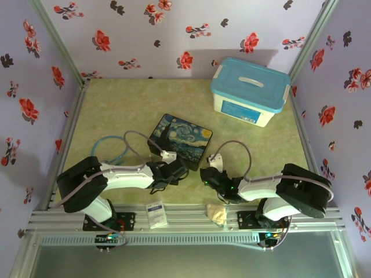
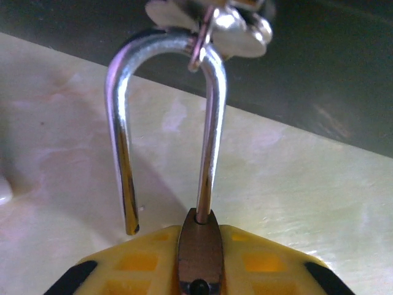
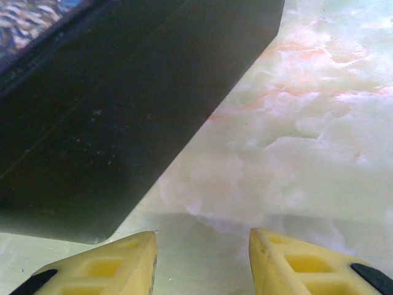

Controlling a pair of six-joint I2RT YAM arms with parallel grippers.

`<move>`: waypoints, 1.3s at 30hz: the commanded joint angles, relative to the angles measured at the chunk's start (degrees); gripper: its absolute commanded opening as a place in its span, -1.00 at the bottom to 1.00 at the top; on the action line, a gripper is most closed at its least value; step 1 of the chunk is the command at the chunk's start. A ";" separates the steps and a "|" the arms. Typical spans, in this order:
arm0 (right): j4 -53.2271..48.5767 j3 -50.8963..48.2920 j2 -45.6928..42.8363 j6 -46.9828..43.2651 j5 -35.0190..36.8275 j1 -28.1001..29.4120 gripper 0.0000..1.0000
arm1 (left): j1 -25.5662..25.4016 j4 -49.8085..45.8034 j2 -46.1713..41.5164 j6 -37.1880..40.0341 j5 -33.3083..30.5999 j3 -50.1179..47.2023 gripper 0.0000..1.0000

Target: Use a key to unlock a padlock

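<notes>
Your left tool (image 2: 199,238) is clamped on the padlock (image 2: 207,160). The brown lock body stands edge-on between the yellow fingers (image 2: 138,261), with the shackle pointing away from the camera. One shackle leg runs into the body. The other ends free beside it, above the counter (image 2: 307,184). A small ring (image 2: 195,52) sits on the shackle's bend and carries flat silver pieces (image 2: 242,27). Blur stops you telling whether one of them is the key. No brand or stamp on the lock can be read.

That detail is too fine for the overhead view. There you see both arms lying low and stretched inward, their tools facing each other, near but apart, just in front of the starry-night tin (image 1: 181,141).

Your right tool (image 3: 202,236) stands open with nothing between its fingers, low over the counter, just beside the tin's dark side wall.

A blue-lidded box (image 1: 250,90) at the far right bears a blue label. A white packet (image 1: 155,213) on the front rail bears print. Both are too small to read.
</notes>
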 commanded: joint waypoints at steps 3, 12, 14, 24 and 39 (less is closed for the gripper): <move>1.56 1.32 1.83 1.24 -0.11 -0.24 -0.13 | -1.82 -8.55 1.63 0.27 -5.04 2.21 -0.59; 2.13 1.66 3.22 1.63 -0.42 -0.31 -0.13 | -4.22 -7.51 2.08 1.00 -5.29 3.75 -0.52; 2.46 1.67 3.32 1.79 -0.36 -0.31 -0.13 | -5.06 -7.26 1.61 1.46 -5.29 4.60 -0.49; 3.33 1.68 4.07 1.92 -1.06 -0.24 -0.13 | -6.57 -9.86 4.15 1.49 -5.90 8.19 -0.39; 2.72 0.35 -6.58 1.36 -4.86 1.93 0.01 | 3.30 0.23 -20.17 5.70 4.67 -2.97 0.22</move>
